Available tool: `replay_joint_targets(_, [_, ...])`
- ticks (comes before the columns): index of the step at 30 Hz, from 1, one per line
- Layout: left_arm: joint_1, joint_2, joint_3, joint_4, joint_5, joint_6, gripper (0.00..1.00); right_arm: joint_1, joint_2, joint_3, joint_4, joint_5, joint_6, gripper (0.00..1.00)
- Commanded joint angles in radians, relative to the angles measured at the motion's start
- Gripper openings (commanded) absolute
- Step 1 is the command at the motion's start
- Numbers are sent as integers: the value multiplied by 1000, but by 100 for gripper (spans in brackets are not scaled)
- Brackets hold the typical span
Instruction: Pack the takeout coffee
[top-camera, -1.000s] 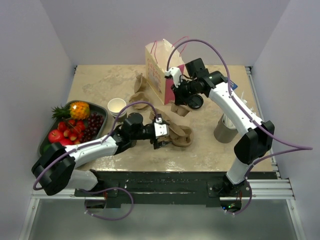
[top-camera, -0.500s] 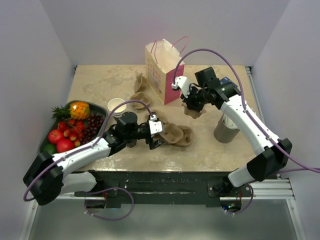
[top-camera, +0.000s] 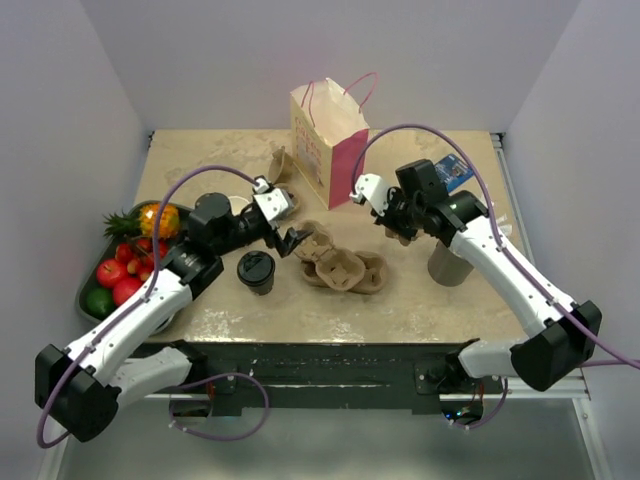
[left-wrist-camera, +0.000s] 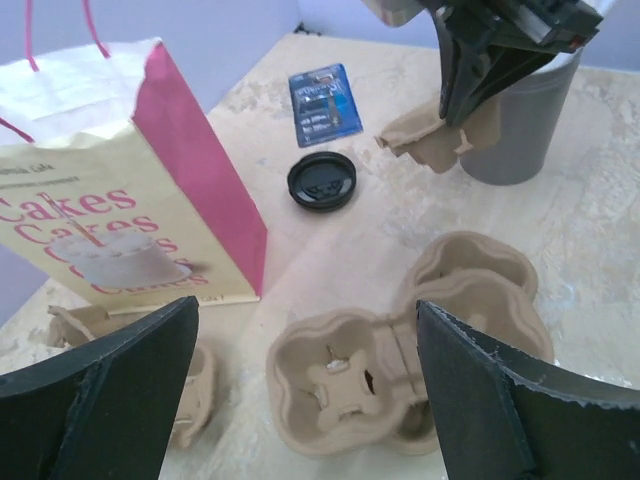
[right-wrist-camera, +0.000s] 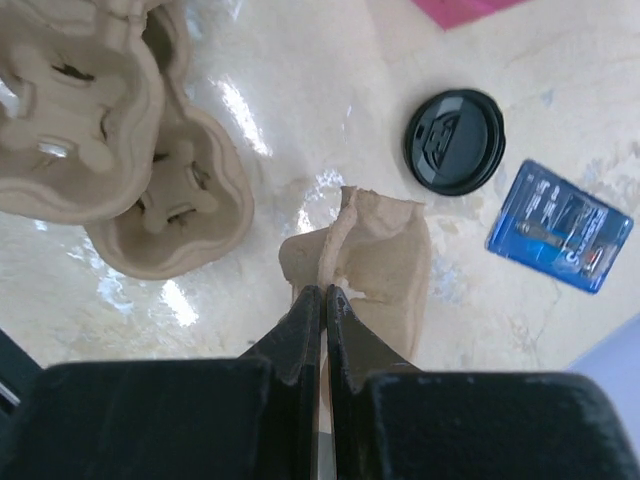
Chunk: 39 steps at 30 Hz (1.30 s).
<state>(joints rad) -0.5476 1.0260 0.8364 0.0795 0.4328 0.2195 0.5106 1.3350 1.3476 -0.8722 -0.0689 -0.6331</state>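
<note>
The left tool (top-camera: 284, 224) hangs spread wide, empty, over the marbled counter (top-camera: 420, 300). The right tool (right-wrist-camera: 325, 296) is pinched tight on a ragged scrap of beige moulded pulp (right-wrist-camera: 375, 245). The takeout coffee (top-camera: 256, 271), black round lid on, stands upright beside the dimpled pulp carriers (top-camera: 345, 268).

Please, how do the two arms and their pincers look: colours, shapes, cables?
The left arm and the right arm have white links with black joints. A thin purple cable loops along each. The left pincer and the right pincer each have two black, wedge-shaped fingers on a white block.
</note>
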Motion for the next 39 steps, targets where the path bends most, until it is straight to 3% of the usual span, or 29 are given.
replay_joint_targets(1, [0, 34, 27, -133, 53, 46, 91, 3, -31, -106, 124, 123, 42, 0])
replay_joint_targets(5, [0, 101, 47, -158, 66, 84, 83, 2, -22, -162, 171, 130, 122, 0])
replay_joint_targets(6, [0, 150, 65, -191, 67, 78, 81, 0, -8, -157, 174, 133, 140, 8])
replay_joint_targets(7, [0, 176, 85, -210, 73, 67, 78, -3, -4, -151, 173, 127, 160, 22])
replay_joint_targets(8, [1, 199, 120, -222, 78, 54, 73, -4, -3, -131, 171, 117, 194, 42])
replay_joint_targets(11, [-3, 264, 148, -224, 67, -23, 68, -9, -11, -69, 138, -7, 243, 57])
replay_joint_targets(17, [-6, 333, 145, -210, 81, -113, 66, -9, 3, -86, 113, -366, 347, 57])
replay_joint_targets(20, [-6, 345, 116, -164, 121, -172, 66, -9, 41, -137, 142, -452, 403, 57])
replay_joint_targets(25, [-6, 382, 107, -121, 100, -195, 58, -7, 118, -151, 168, -482, 454, 59])
replay_joint_targets(32, [-8, 451, 130, -121, 124, -181, 57, -9, 194, -134, 165, -468, 495, 61])
replay_joint_targets(39, [-6, 453, 109, -115, 127, -166, 62, -9, 217, -183, 187, -505, 544, 57])
